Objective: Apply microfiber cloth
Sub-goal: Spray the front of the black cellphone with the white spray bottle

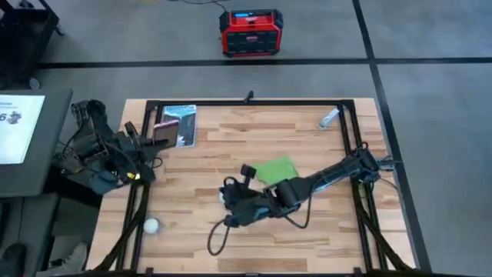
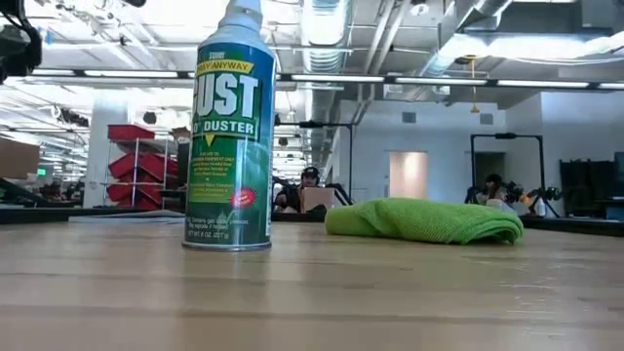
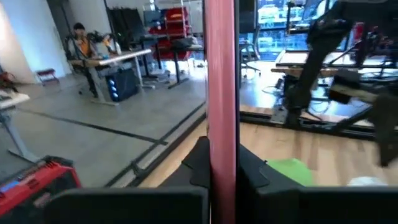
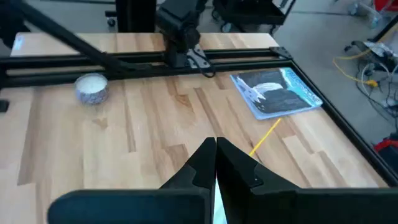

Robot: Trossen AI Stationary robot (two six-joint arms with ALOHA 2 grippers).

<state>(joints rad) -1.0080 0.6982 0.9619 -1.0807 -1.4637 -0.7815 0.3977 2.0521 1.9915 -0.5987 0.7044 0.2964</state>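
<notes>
Your right gripper (image 1: pixel 229 206), fingers closed on nothing, sits mid-table with the microfiber cloth (image 1: pixel 277 170) just behind it beside its arm, far nearer than your left gripper (image 1: pixel 157 137), clamped on the pink phone (image 1: pixel 164 132).

Bright overhead lighting, soft blur

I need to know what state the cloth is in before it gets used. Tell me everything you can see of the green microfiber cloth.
The microfiber cloth is bright green, soft-looking fabric. It lies on the wooden table near the middle, folded or bunched into a low, rounded mound in the low view. The right arm stretches past beside it; the right gripper is off the cloth. Nothing visibly grips it.
</notes>
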